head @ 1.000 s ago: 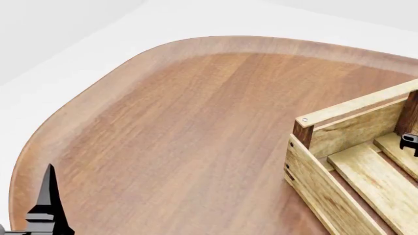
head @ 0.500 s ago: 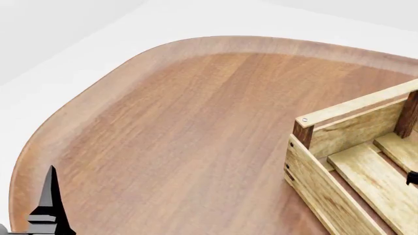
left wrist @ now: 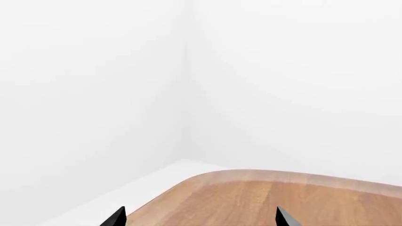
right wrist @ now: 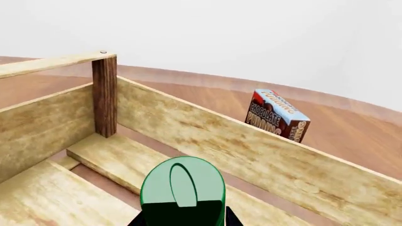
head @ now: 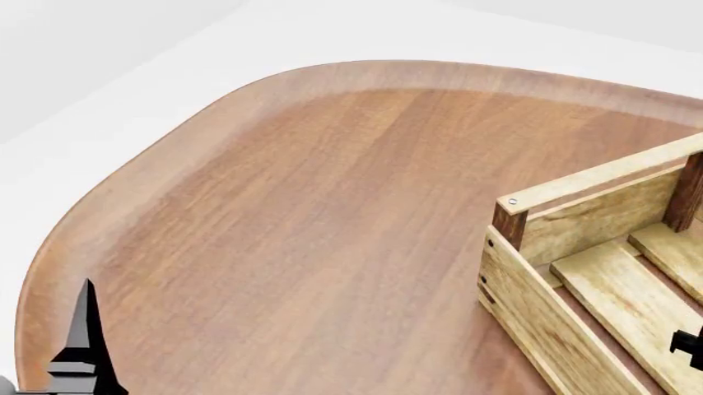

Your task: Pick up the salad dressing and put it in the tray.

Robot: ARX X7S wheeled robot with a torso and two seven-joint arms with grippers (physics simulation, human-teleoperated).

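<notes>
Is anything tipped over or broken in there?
The chocolate pudding box behind the tray's far wall looks tilted instead of standing straight. Nothing looks broken or spilled. The green-capped salad dressing sits over the tray's slats.

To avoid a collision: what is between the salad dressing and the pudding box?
In the right wrist view, the tray's wooden wall separates the salad dressing from the pudding box.

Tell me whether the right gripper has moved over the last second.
Yes. Against the crate's corner post, the right gripper has dropped down the head view, deeper over the crate's floor slats.
</notes>
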